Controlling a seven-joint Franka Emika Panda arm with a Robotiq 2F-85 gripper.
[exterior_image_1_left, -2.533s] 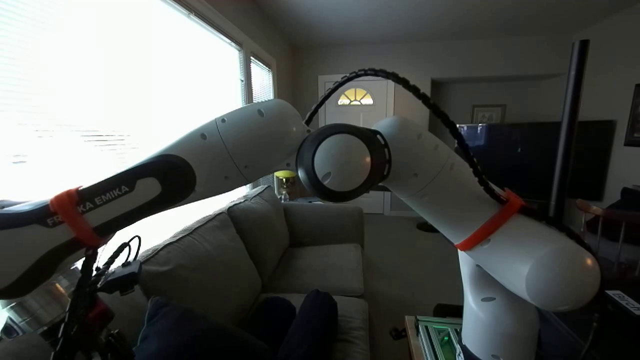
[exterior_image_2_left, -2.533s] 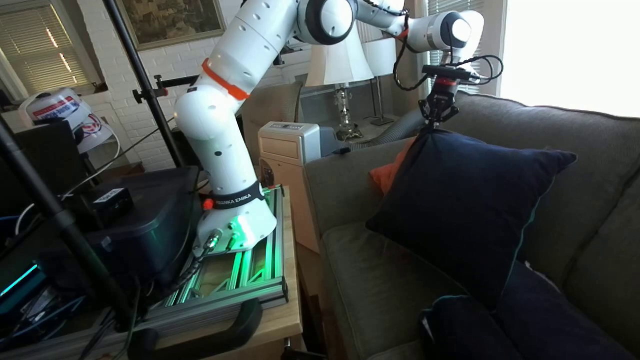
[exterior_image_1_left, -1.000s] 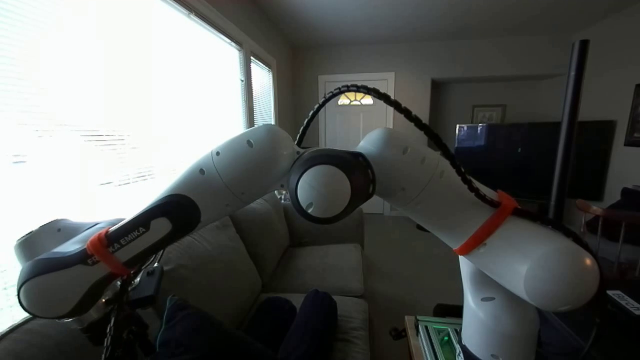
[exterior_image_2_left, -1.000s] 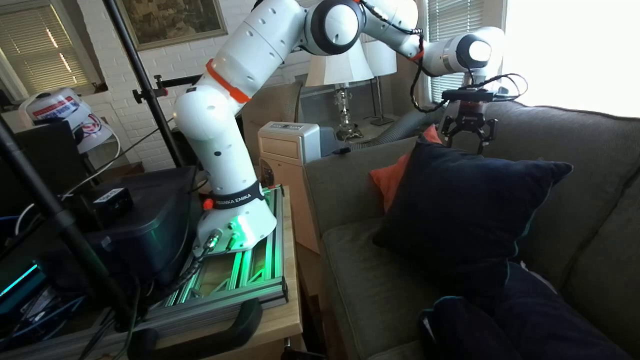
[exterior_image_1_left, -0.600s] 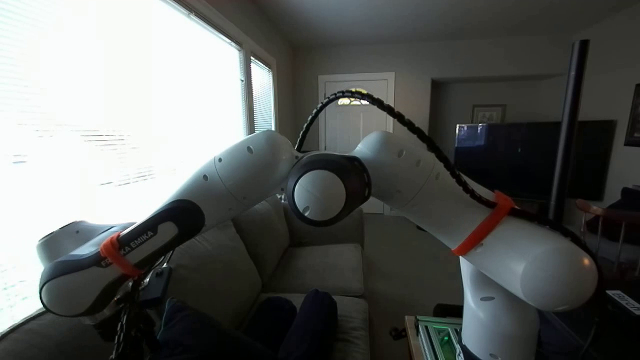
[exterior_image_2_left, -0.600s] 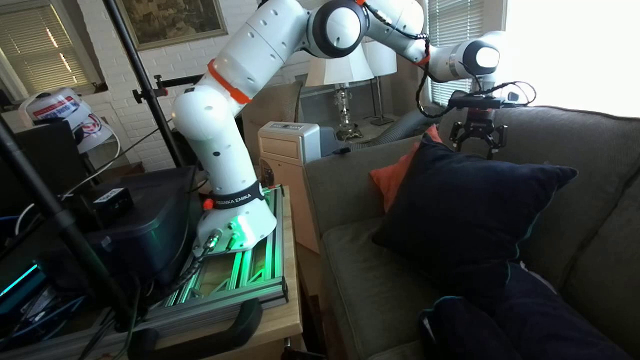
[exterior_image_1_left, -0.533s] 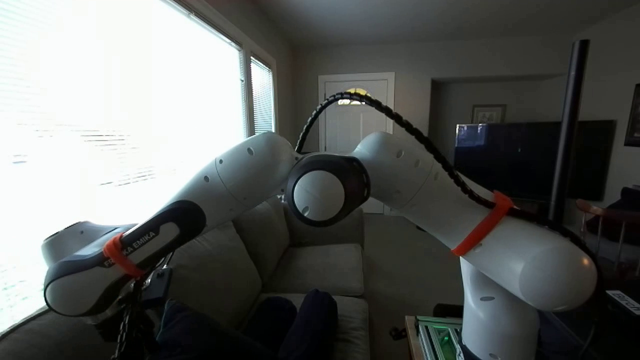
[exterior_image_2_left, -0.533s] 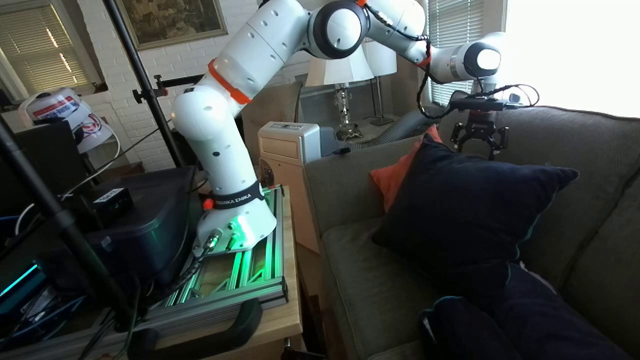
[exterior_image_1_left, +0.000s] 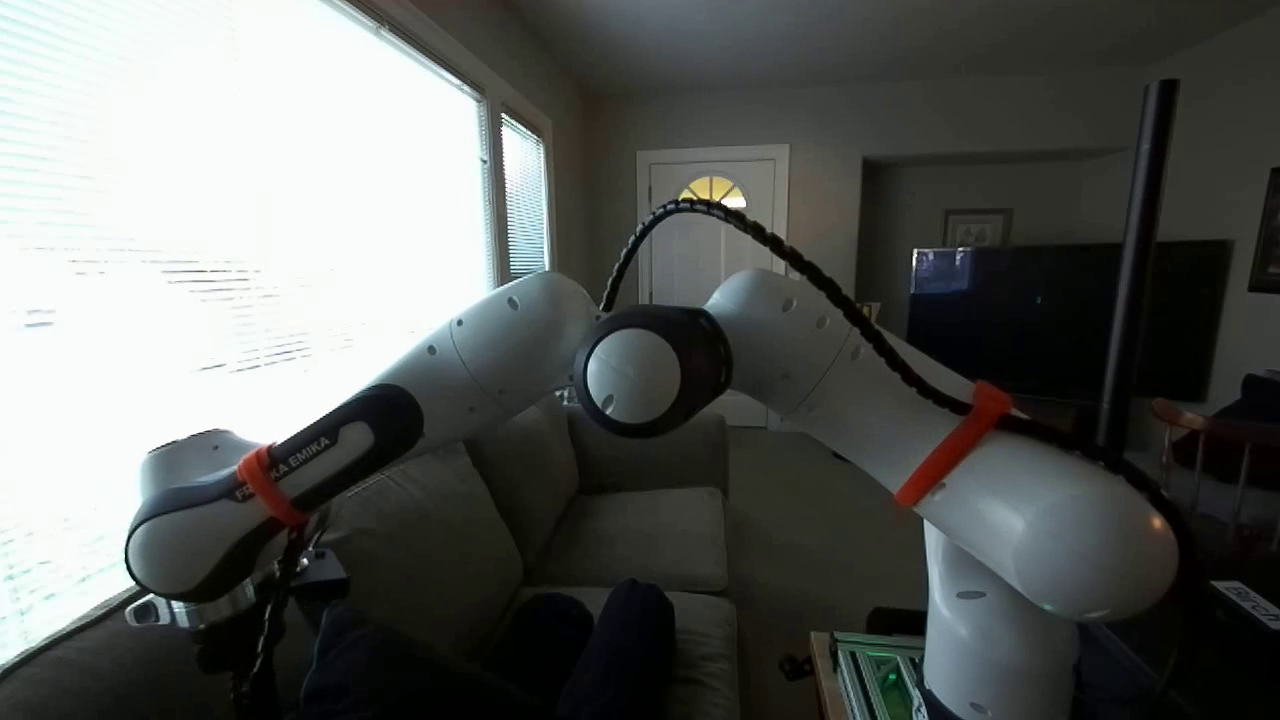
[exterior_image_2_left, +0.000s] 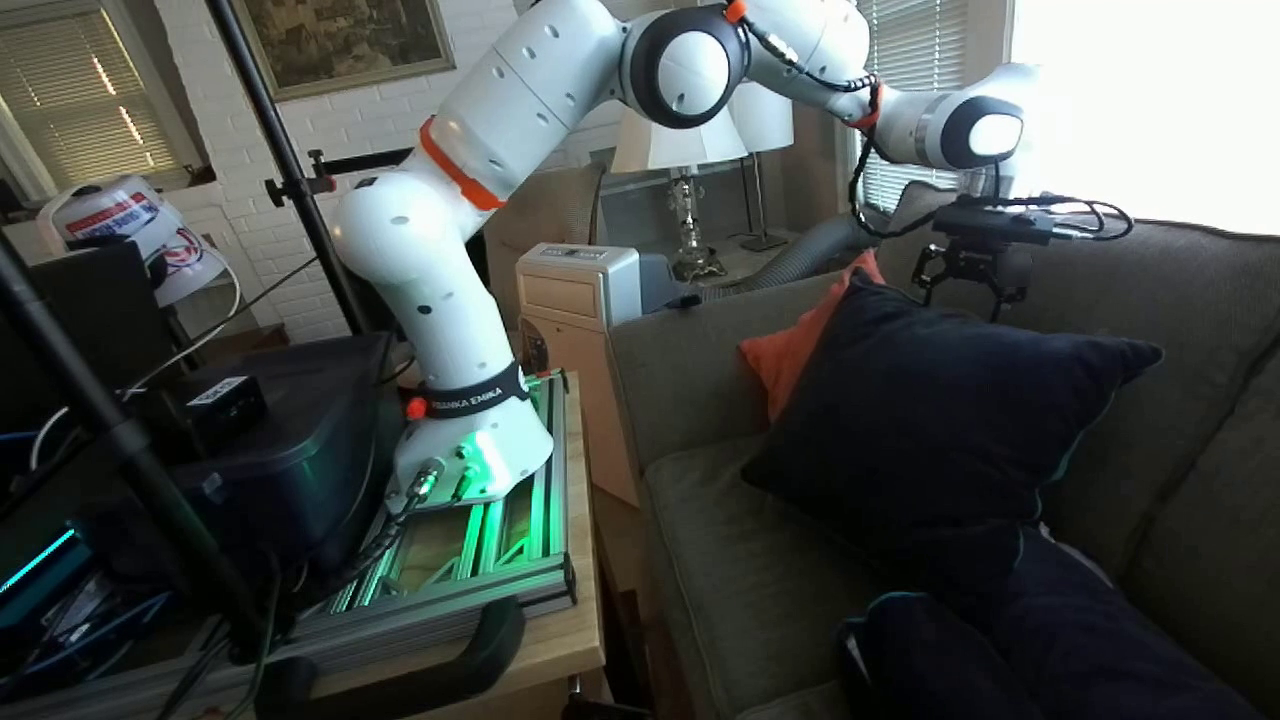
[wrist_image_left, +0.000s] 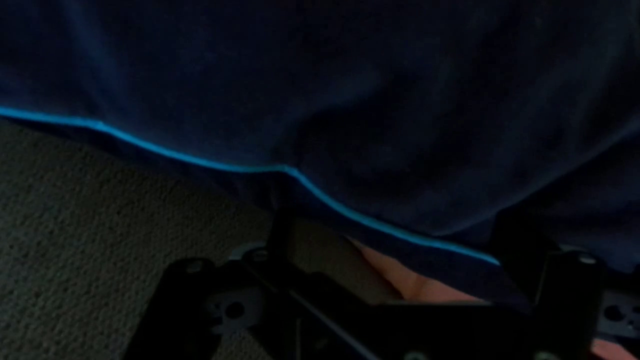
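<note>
1. Sofa (exterior_image_2_left: 750, 560), grey, one. On the right in an exterior view; it bears every pillow listed below.
2. Robot arm (exterior_image_2_left: 430, 270), white, one. Mine to drive; in that same view its base stands at left and its reach bends over to the far right, above the sofa.
3. Television (exterior_image_1_left: 1070, 320), black, one. Far right in an exterior view, beyond the arm.
4. Floor unit (exterior_image_2_left: 575, 350), pale and boxy, one. Just left of the sofa's armrest (exterior_image_2_left: 690, 380).
5. Dark blue pillow (exterior_image_2_left: 930, 430), one. Set on the sofa at a tilt, one corner up toward the far left, another out to the right; the item nearest my gripper (wrist_image_left: 400, 220).
6. Companion pillows (exterior_image_1_left: 628, 650), dark blue, two. To the right of the former in one exterior view, below it in the other.
7. Orange pillow (exterior_image_2_left: 785, 355), one, partly hidden. Behind the dark blue pillow, on its left.
8. Gripper, black, one. I have its fingers (wrist_image_left: 520, 250) spread wide, pointing down at the far side of the dark blue pillow, close by its upper edge; whether they touch the cloth I cannot tell.
9. Piping (wrist_image_left: 200, 161), light blue. Edges the dark blue pillow, passing behind the right finger in my wrist view.
</note>
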